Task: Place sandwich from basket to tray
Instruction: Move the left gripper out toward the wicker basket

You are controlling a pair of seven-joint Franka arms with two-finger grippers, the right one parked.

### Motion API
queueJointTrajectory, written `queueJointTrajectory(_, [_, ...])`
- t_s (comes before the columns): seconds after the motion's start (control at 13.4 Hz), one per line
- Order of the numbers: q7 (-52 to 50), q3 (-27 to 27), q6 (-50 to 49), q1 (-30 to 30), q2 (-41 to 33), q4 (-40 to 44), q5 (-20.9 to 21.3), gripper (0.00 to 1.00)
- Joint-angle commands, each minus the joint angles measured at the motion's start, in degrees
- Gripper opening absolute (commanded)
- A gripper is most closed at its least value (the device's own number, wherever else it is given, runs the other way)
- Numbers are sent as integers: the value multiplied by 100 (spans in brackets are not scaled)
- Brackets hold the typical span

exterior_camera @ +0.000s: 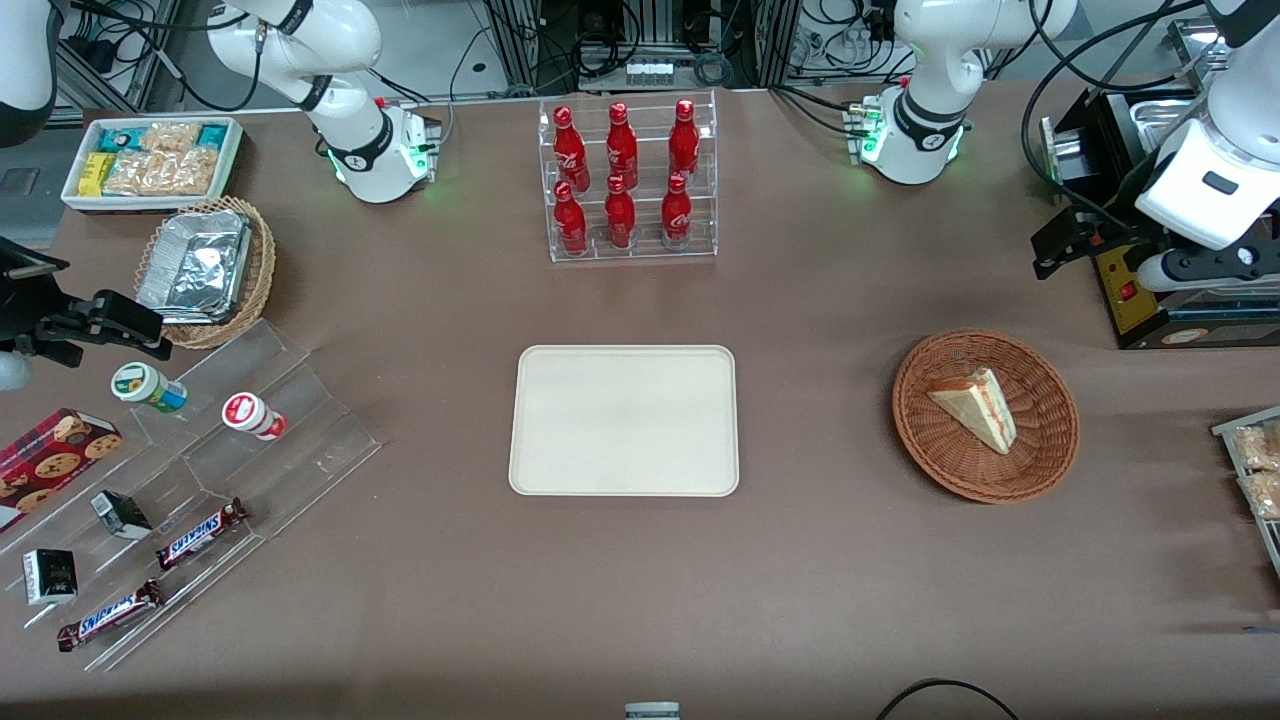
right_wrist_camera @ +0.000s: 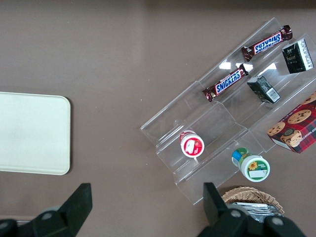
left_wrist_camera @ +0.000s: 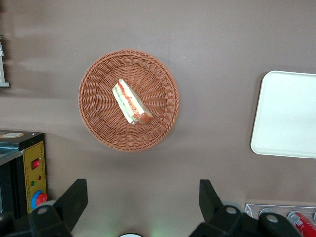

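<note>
A clear acrylic rack (exterior_camera: 632, 180) of six glossy red bottles stands farther from the front camera than the tray (exterior_camera: 625, 420), a flat cream rectangle with rounded corners and a low rim, bare inside. Toward the working arm's end sits the basket (exterior_camera: 1040, 440), a round, shallow bowl of reddish-brown wicker. In it lies the sandwich (exterior_camera: 978, 407), a pale bread wedge with red and green layers along its cut edge; its long axis runs diagonally across the basket floor. The gripper (left_wrist_camera: 140, 200) hangs above the brown table (exterior_camera: 800, 580), farther from the camera than the basket, fingers (left_wrist_camera: 73, 201) spread wide, holding nothing
</note>
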Motion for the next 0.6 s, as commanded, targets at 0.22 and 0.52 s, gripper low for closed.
queueJointTrajectory(0.22, [-276, 8, -171, -106, -6, 35, 91, 100])
queueJointTrajectory(0.52, [-477, 43, -84, -18, 151, 61, 82, 100])
